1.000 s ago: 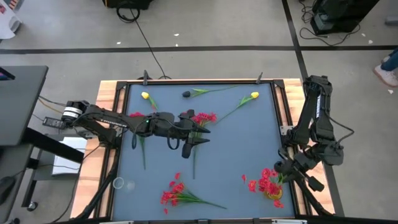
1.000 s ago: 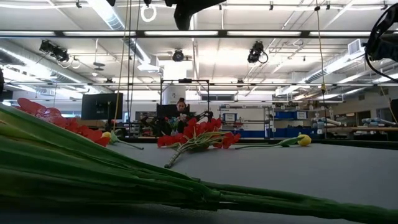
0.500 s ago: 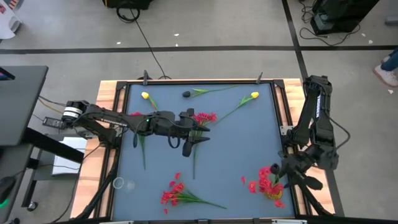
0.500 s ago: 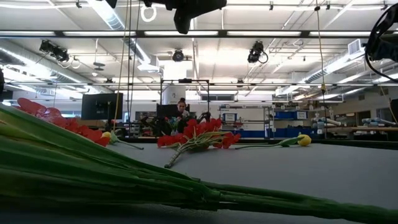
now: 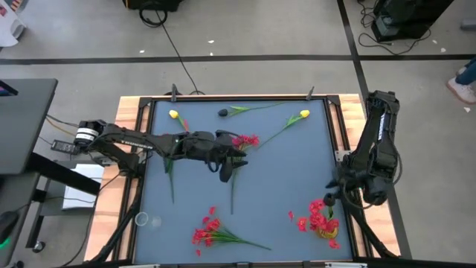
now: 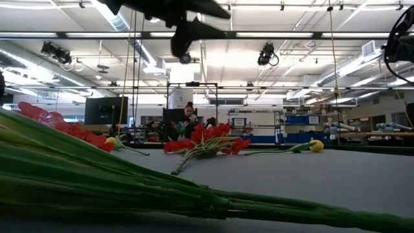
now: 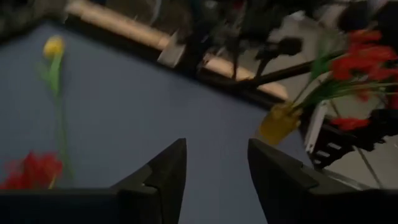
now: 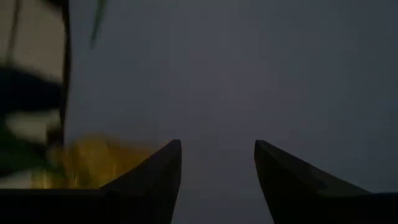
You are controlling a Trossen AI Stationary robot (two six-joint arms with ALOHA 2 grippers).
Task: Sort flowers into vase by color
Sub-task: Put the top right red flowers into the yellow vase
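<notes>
A grey-blue table top (image 5: 282, 171) framed in light wood stands on a concrete workshop floor, with a long lit hall beyond it in the low view.

The flowers lie scattered over it. A red bunch (image 5: 244, 141) sits near the middle, its stalk running toward the near edge. Two yellow tulips lie along the far edge, one by the far left corner (image 5: 174, 115) and one toward the far right (image 5: 303, 115), with a dark bud (image 5: 222, 112) between them. Another red bunch (image 5: 207, 229) lies by the near edge. More red blossoms (image 5: 318, 217) stand in a small yellow vase (image 5: 328, 233) at the near right corner, so that vase is probably the red one.

The left gripper (image 5: 225, 165) hangs above the middle of the table, just beside the central red bunch's stalk; its fingers (image 7: 163, 177) are spread with nothing between them, likely lining up for that stem. The right gripper (image 5: 332, 195) is at the right edge, just above the vase, its fingers (image 8: 155, 176) also apart and empty, which fits a stem just let go into the vase.

A clear vase (image 5: 141, 219) waits at the near left corner, perhaps for the yellow ones.
</notes>
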